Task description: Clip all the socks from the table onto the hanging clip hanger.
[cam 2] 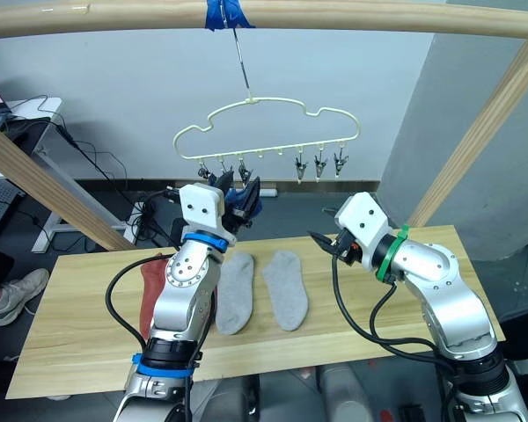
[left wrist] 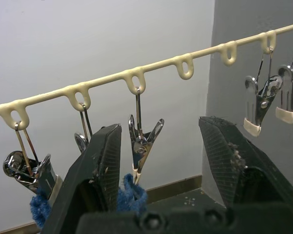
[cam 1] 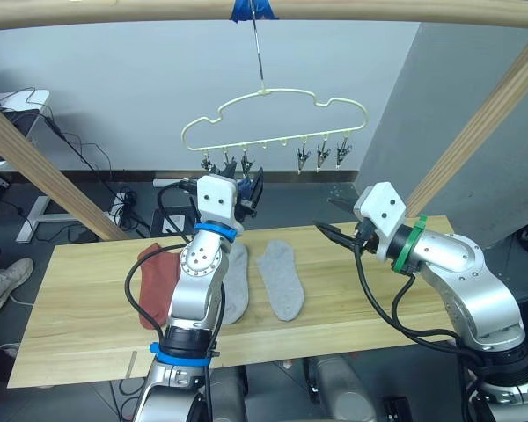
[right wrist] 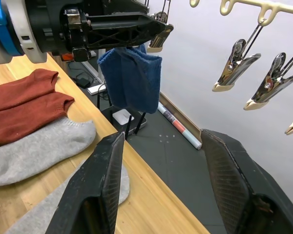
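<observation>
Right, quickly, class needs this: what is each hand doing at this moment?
Left hand: open, up at a metal clip with blue sock in it, gripping nothing.
Right hand: open, empty.

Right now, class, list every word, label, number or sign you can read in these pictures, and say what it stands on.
None can be read: the clip hanger, the socks, the table and both arms carry no legible text.

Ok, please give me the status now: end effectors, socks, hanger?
Left end effector open at clip hanger. Right end effector open, empty. Blue socks clipped. Red and grey socks on table.
</observation>
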`<state>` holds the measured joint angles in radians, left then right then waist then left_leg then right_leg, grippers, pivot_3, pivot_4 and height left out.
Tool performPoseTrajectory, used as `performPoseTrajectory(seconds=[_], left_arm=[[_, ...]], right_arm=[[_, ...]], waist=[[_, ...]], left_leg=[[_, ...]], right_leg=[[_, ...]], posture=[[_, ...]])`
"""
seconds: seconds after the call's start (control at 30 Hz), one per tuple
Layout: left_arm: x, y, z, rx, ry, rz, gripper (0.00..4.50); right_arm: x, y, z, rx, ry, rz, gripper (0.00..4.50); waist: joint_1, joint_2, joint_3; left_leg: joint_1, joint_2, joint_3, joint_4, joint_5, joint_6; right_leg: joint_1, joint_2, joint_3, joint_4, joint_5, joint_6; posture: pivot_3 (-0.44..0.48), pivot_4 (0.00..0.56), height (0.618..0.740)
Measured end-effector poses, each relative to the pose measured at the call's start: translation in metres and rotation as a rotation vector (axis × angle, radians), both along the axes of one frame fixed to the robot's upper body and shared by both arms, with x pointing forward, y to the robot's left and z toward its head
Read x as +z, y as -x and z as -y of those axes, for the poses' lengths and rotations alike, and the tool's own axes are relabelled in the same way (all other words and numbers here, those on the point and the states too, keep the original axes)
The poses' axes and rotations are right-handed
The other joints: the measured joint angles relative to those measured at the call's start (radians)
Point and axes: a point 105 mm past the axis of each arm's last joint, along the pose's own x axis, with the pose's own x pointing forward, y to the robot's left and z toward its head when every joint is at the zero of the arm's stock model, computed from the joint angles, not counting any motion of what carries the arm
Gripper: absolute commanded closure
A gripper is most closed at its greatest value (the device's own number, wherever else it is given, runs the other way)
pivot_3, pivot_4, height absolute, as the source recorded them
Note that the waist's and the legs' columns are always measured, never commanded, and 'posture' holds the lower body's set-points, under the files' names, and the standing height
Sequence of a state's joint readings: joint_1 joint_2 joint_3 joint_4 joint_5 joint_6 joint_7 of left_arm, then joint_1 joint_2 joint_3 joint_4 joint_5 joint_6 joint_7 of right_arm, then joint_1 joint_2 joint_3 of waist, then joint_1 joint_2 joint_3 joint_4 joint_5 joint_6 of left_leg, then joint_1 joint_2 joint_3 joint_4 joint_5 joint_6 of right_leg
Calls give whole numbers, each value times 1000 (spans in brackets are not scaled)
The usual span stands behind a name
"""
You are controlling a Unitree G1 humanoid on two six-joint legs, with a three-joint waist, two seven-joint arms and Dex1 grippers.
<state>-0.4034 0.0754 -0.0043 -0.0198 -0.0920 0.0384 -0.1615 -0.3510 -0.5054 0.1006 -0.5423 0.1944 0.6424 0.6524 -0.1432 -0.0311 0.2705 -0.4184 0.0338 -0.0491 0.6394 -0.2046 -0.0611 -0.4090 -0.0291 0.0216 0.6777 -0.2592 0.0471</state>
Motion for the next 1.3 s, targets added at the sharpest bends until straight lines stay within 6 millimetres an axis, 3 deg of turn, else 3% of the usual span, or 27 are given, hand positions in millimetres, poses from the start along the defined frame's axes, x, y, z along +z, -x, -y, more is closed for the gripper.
performPoseTrajectory(seconds=[0.33, 0.77, 1.3], left_arm=[[6, -12, -2, 45, -11, -9, 1714], [-3, -21, -1, 57, -62, -64, 1714], [1, -18, 4, 42, -73, -31, 1714]], right_arm=[[2, 6, -7, 70, -41, -30, 1923], [5, 7, -9, 90, -59, -33, 1923], [4, 7, -9, 88, -60, -34, 1923]], waist=[[0, 0, 0], [-1, 0, 0], [0, 0, 0]], left_leg=[[0, 0, 0, 0, 0, 0], [0, 0, 0, -1, 0, 0], [0, 0, 0, -4, 0, 0]], right_leg=[[0, 0, 0, -1, 0, 0], [0, 0, 0, -1, 0, 0], [0, 0, 0, -4, 0, 0]], posture=[[-282, 238, 740], [-285, 240, 740], [-279, 235, 740]])
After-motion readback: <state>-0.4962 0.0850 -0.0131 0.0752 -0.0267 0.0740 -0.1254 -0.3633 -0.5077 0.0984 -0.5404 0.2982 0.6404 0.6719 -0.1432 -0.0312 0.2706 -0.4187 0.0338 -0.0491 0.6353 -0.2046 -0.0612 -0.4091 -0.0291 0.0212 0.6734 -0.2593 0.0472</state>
